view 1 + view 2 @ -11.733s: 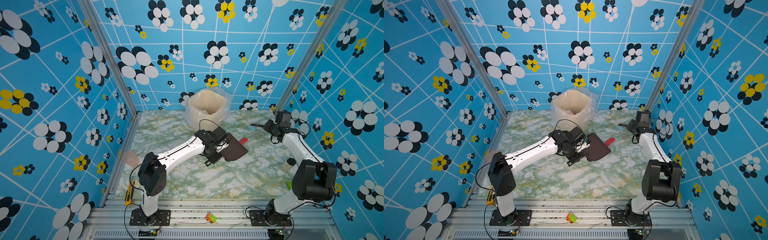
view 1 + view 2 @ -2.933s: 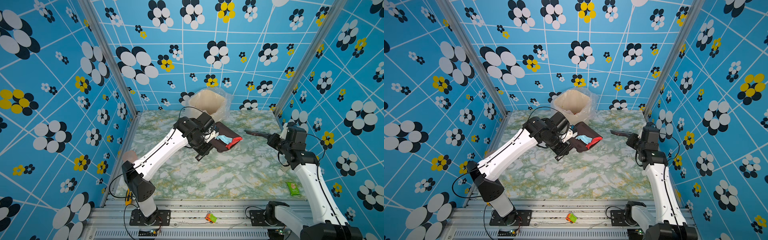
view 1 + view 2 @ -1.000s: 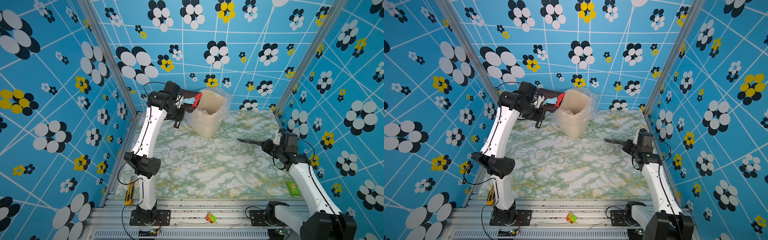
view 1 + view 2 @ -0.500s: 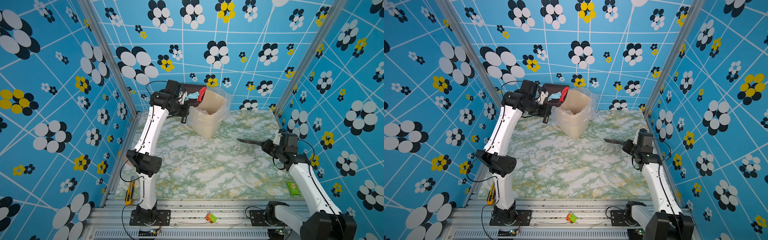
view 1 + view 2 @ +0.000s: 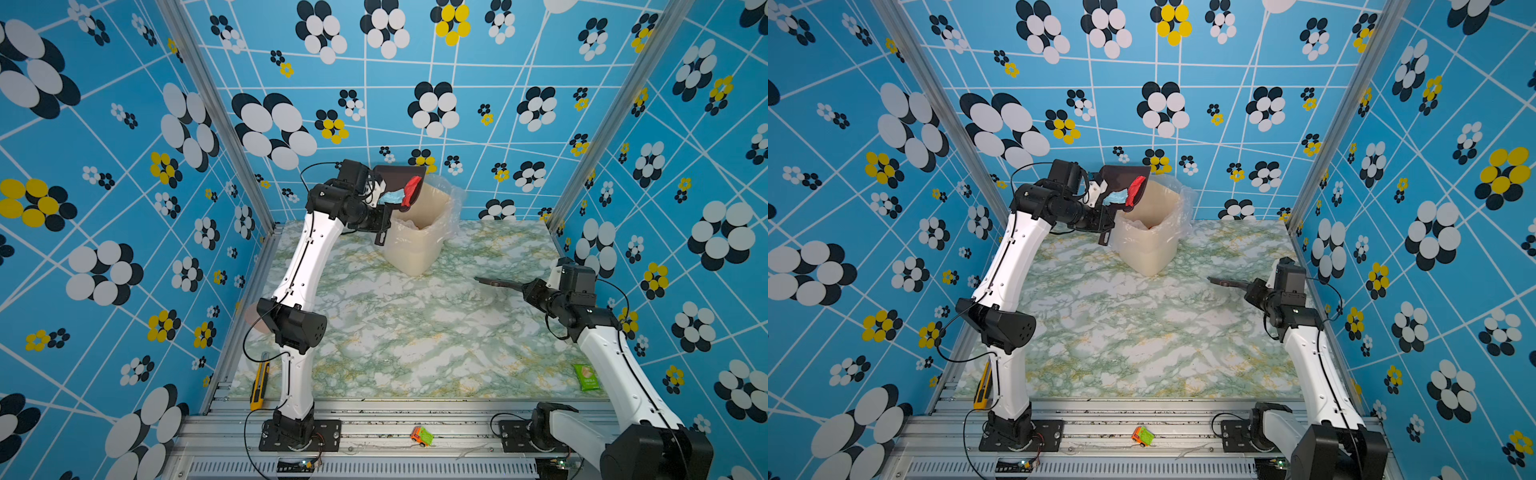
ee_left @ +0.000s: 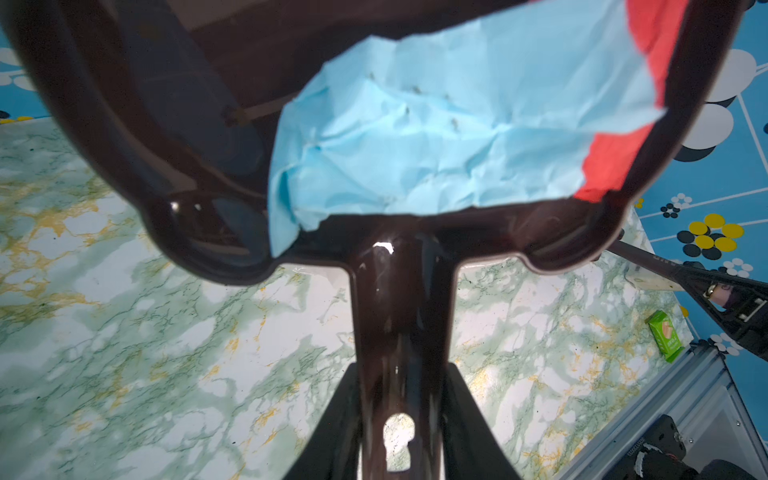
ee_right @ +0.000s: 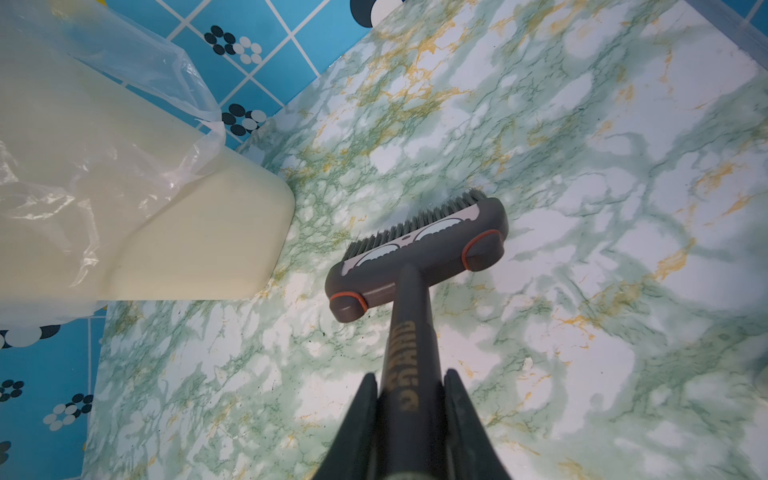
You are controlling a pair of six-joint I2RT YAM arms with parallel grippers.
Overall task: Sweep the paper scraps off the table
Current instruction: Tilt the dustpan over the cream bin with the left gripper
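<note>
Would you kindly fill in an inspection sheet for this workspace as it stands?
Surface: table, green-white marble pattern; no spill seen.
Job's things: light blue scrap and red scrap lie in the dustpan, tilted over the plastic-lined bin; brush held out beside the bin, apart from it.
Clutter: green snack packet near the right edge; yellow utility knife at the front left corner; toy car on the front rail; pale pink blur by the left rail, unclear.
Grippers: left gripper shut on the dustpan handle; right gripper shut on the brush handle.
Cables: black cable loops at the left arm's elbow.
Surroundings: blue flowered walls, aluminium rails.
</note>
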